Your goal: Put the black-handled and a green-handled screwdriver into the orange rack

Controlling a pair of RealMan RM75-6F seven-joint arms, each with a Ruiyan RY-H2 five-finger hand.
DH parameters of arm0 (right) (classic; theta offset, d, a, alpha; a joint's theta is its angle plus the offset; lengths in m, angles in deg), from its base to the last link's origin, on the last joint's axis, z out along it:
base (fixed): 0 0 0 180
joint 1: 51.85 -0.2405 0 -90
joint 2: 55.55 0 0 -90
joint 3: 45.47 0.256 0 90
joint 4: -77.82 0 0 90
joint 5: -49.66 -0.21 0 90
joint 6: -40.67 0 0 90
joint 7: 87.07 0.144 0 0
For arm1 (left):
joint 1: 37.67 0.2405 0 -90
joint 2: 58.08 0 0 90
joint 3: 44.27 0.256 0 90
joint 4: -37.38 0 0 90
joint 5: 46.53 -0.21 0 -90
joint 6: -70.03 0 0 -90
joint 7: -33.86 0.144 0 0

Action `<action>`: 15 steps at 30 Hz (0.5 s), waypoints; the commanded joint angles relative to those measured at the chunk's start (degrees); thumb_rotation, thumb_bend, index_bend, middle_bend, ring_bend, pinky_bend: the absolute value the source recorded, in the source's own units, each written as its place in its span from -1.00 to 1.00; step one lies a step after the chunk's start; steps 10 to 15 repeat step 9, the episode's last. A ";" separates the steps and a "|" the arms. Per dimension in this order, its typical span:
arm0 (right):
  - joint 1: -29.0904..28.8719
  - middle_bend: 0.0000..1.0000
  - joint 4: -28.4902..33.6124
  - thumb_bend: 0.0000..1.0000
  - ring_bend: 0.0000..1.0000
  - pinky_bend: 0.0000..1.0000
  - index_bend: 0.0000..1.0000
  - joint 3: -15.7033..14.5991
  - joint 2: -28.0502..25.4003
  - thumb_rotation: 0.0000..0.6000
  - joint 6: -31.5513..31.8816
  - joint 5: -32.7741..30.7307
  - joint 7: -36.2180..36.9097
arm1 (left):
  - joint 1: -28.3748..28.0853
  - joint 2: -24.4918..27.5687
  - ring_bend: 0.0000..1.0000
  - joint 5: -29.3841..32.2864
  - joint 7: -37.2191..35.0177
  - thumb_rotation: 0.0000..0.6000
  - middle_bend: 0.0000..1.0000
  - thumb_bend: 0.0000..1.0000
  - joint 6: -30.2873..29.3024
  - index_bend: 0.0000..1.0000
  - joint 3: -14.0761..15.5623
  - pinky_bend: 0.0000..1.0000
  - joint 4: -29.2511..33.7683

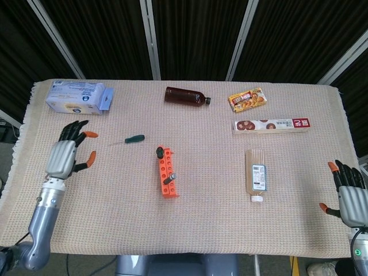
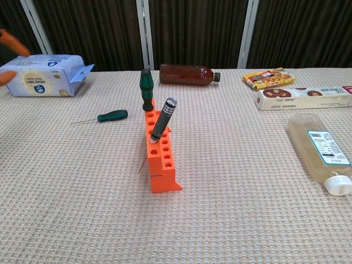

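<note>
The rack (image 2: 160, 155) stands mid-table with two drivers already in it: the green driver (image 2: 146, 90) nearly upright in a far hole, and the black driver (image 2: 162, 119) leaning in a hole nearer the middle. Judged from this, both placements look done; the step in hand is pulling clear without disturbing the rack. The black driver tilts enough that it may be only shallowly seated, though the hole itself is too small to judge.

The left hand (image 1: 68, 153) hovers over the table's left side, well apart from the rack, fingers spread and holding nothing. The right hand (image 1: 349, 196) sits at the right edge, likewise splayed and empty. Best to keep both away from the rack and lift rather than sweep across the cloth.

A spare green driver (image 2: 112, 116) lies flat between the left hand and the rack, the one thing a careless sweep could knock. Further off: a tissue pack (image 2: 44, 75), brown bottle (image 2: 187, 75), snack boxes (image 2: 304, 97) and a pale bottle (image 2: 322, 152).
</note>
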 commanded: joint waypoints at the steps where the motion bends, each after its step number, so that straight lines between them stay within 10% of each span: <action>1: -0.71 -1.00 0.20 -0.99 -1.00 -1.00 -1.00 0.47 0.96 1.00 1.30 1.45 -1.56 | 8.99 2.87 -1.00 -4.45 4.17 1.00 -0.82 -0.18 -10.45 -0.34 6.82 -1.00 0.57; 15: -1.77 -1.00 1.50 -0.99 -1.00 -1.00 -1.00 0.10 1.15 1.00 0.74 2.67 -3.19 | 17.43 5.79 -1.00 -7.48 1.83 1.00 -0.82 -0.18 -15.22 -0.32 12.80 -1.00 1.37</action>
